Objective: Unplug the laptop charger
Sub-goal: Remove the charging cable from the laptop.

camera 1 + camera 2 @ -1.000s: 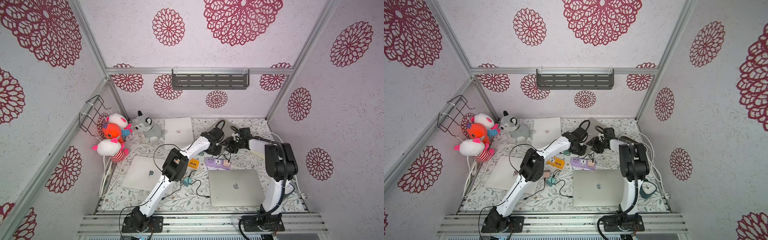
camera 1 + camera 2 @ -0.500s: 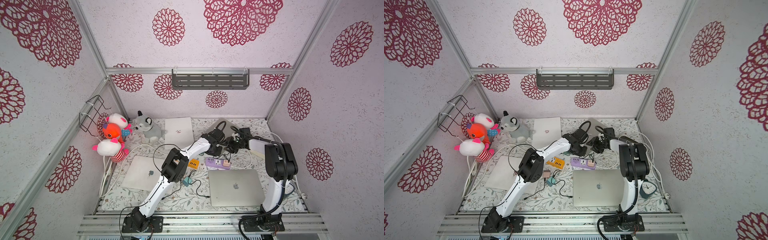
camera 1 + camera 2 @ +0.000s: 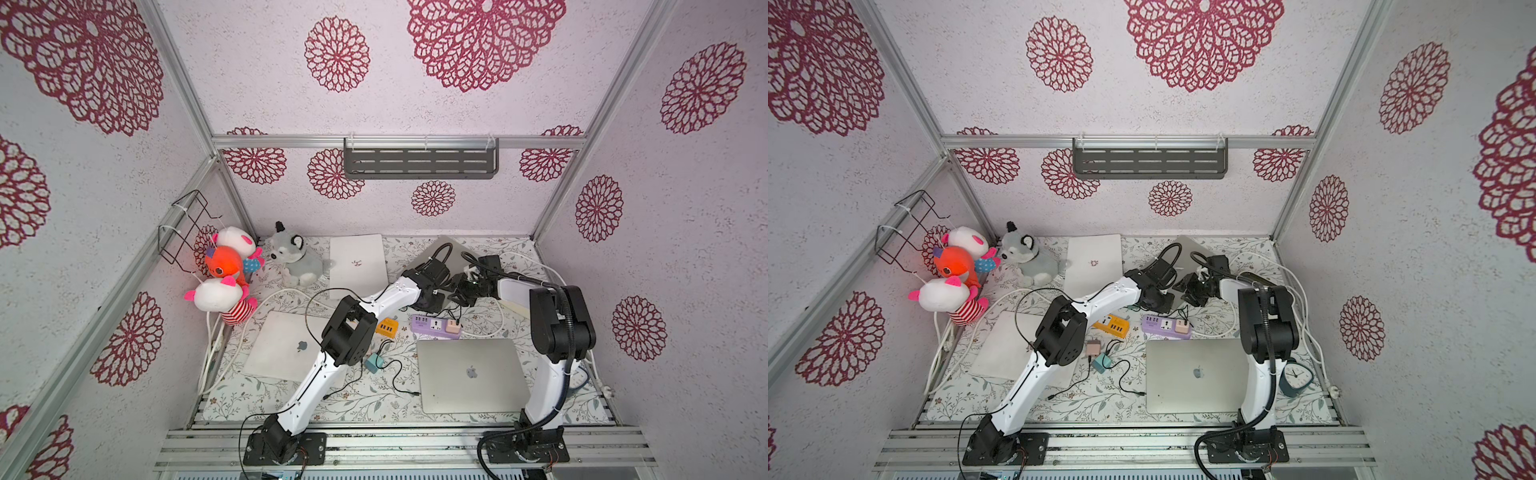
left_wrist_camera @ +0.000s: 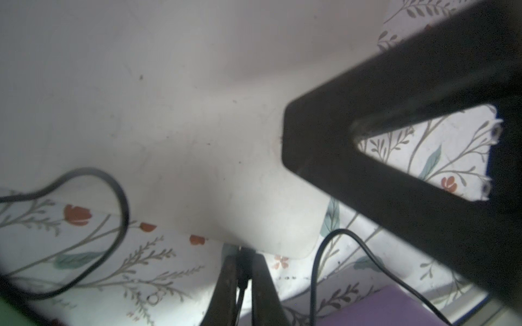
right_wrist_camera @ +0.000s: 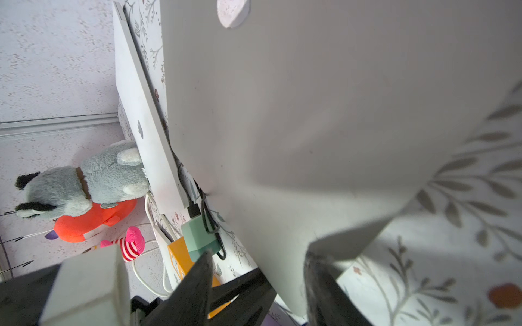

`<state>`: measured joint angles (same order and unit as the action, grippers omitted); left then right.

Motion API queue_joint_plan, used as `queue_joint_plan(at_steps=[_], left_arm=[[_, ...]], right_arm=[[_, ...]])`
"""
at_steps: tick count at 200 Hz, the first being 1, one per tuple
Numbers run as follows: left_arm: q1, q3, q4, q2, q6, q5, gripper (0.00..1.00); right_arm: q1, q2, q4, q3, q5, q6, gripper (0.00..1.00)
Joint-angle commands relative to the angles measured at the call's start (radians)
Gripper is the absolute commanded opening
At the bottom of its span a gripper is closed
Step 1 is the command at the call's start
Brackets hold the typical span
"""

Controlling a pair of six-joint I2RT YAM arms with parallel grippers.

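The left end effector (image 3: pixel 1158 300) and right end effector (image 3: pixel 1192 292) nearly touch over a flat grey laptop's (image 3: pixel 1192 248) corner; a purple plastic power strip (image 3: pixel 1158 324) lies beside them.

1. The left arm (image 3: pixel 309 384) wears smooth white shells dotted with small dark screws.
2. Its elbow housing (image 3: pixel 347 334) and base (image 3: pixel 282 444) are blocky and black, and a thin black cable loops out beside the base.
3. The right arm (image 3: pixel 546 384) has a white lower link under a large black elbow block (image 3: pixel 561 322).
4. A black ribbed hose (image 3: pixel 562 390) runs along the right arm.
5. The left gripper (image 4: pixel 243 255) has dark, narrow, tapering fingers.
6. The right gripper (image 5: pixel 258 259) has dark grey, wedge-shaped fingers.
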<state>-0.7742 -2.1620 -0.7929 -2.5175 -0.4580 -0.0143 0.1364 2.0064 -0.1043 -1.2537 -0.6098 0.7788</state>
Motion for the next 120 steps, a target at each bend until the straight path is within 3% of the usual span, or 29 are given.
queue_joint_plan(at_steps=[1,40,66,102,120], left_arm=[[0.008,0.039,-0.129,0.035,-0.024,0.038,0.0],[-0.003,-0.018,-0.166,0.023,-0.019,0.041,0.0],[0.013,0.032,-0.093,0.033,-0.058,-0.035,0.0],[0.013,-0.031,-0.23,0.0,0.026,0.093,0.0],[0.012,-0.05,-0.25,-0.014,0.035,0.089,0.0]], right_arm=[[-0.009,0.045,-0.1,0.005,0.089,-0.027,0.54],[-0.009,0.043,-0.09,0.013,0.092,-0.022,0.54],[-0.009,0.044,-0.083,0.017,0.093,-0.02,0.54],[-0.009,0.049,-0.093,0.011,0.093,-0.026,0.54],[-0.009,0.052,-0.091,0.008,0.091,-0.023,0.54]])
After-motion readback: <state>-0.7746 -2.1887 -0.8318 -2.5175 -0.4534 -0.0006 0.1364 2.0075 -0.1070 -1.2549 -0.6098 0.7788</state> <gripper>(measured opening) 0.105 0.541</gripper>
